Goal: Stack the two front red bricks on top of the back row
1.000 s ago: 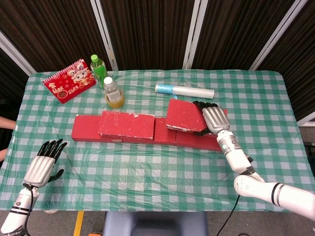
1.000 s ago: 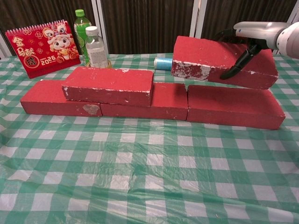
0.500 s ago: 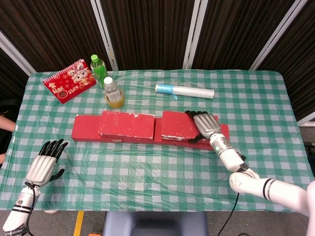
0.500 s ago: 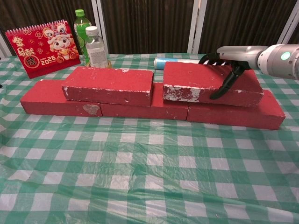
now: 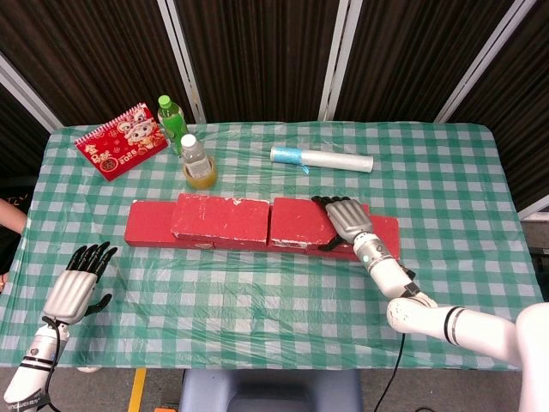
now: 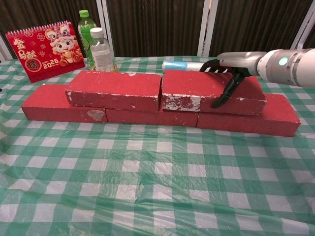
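Note:
Three red bricks form the back row (image 5: pixel 147 228) (image 6: pixel 45 105) across the checked tablecloth. One red brick (image 5: pixel 221 219) (image 6: pixel 114 88) lies flat on top of the row's left half. A second red brick (image 5: pixel 297 223) (image 6: pixel 194 89) lies flat on the row beside it, their ends almost touching. My right hand (image 5: pixel 345 219) (image 6: pixel 228 74) grips this second brick at its right end, fingers over the top and thumb down the front face. My left hand (image 5: pixel 78 287) hangs at the table's near left edge, fingers apart and holding nothing; the chest view does not show it.
Behind the bricks at the left stand a red calendar (image 5: pixel 120 142) (image 6: pixel 43 49), a green bottle (image 5: pixel 171 123) (image 6: pixel 86 27) and a clear bottle (image 5: pixel 197 161) (image 6: pixel 101 49). A white and blue roll (image 5: pixel 322 159) (image 6: pixel 178 65) lies behind the right brick.
My right hand has lowered the second brick from a raised tilt to flat on the back row and slid it left up to the first stacked brick. My left hand has stayed put.

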